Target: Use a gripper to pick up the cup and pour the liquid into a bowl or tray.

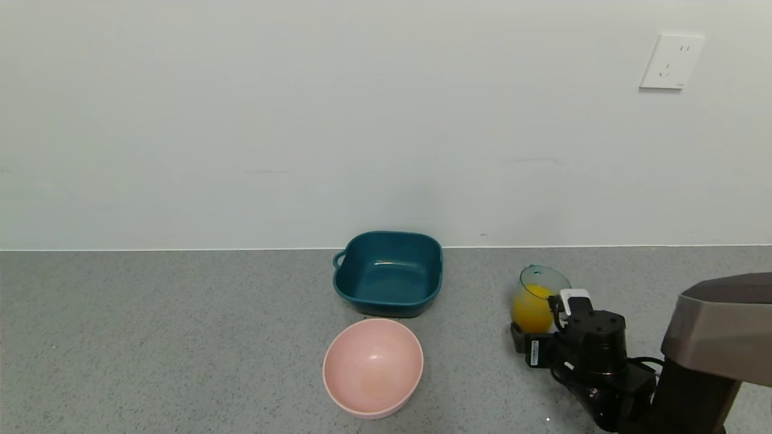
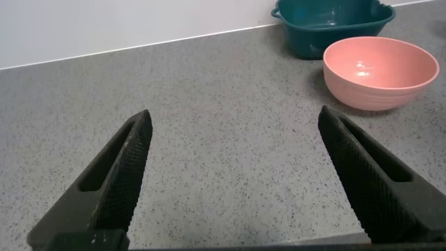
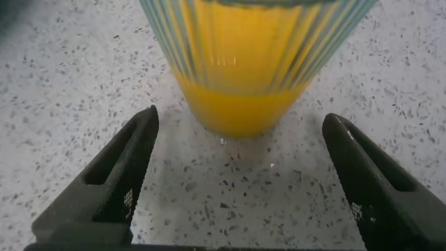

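The cup (image 1: 538, 288) stands upright on the grey counter at the right, about half full of orange-yellow liquid (image 1: 531, 312). My right gripper (image 1: 546, 320) is open just in front of it, low over the counter. In the right wrist view the ribbed cup (image 3: 254, 42) with the liquid (image 3: 240, 104) stands just at the tips of the open gripper (image 3: 240, 118), untouched. The dark teal square dish (image 1: 386, 302) sits by the wall at centre, to the cup's left. My left gripper (image 2: 233, 118) is open and empty over bare counter, out of the head view.
A round pink bowl (image 1: 373, 366) stands in front of the teal dish; both also show in the left wrist view, pink bowl (image 2: 380, 70) and dish (image 2: 331, 31). A white wall runs behind the counter, with a socket (image 1: 671, 61).
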`<state>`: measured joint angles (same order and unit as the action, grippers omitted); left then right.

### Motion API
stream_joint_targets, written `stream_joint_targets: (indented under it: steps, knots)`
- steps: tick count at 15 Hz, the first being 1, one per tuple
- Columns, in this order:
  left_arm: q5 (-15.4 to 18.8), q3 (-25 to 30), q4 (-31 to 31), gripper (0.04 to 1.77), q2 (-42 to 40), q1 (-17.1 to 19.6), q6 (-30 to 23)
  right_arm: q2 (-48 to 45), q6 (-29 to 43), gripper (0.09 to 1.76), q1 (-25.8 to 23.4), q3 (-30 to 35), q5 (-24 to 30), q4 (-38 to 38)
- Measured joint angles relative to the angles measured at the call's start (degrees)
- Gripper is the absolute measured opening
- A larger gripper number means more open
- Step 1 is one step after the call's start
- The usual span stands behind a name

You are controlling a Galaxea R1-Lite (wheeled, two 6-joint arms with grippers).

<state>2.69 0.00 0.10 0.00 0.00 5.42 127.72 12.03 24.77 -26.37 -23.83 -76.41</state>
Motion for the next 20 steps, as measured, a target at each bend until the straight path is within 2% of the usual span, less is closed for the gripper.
stream_joint_targets:
  steps: [6, 14, 20]
  knots:
    - [0.0, 0.0, 0.0, 1.72, 0.0, 0.0, 0.0, 4.1, -2.6, 1.71, -1.1, -3.0, -0.1, -5.3]
    - [0.0, 0.0, 0.0, 1.72, 0.0, 0.0, 0.0, 6.1, -2.9, 1.71, -2.8, -8.3, 0.1, -5.7]
    - [0.0, 0.0, 0.0, 1.72, 0.0, 0.0, 0.0, 7.5, -4.5, 1.71, -3.5, -9.5, 0.6, -7.8]
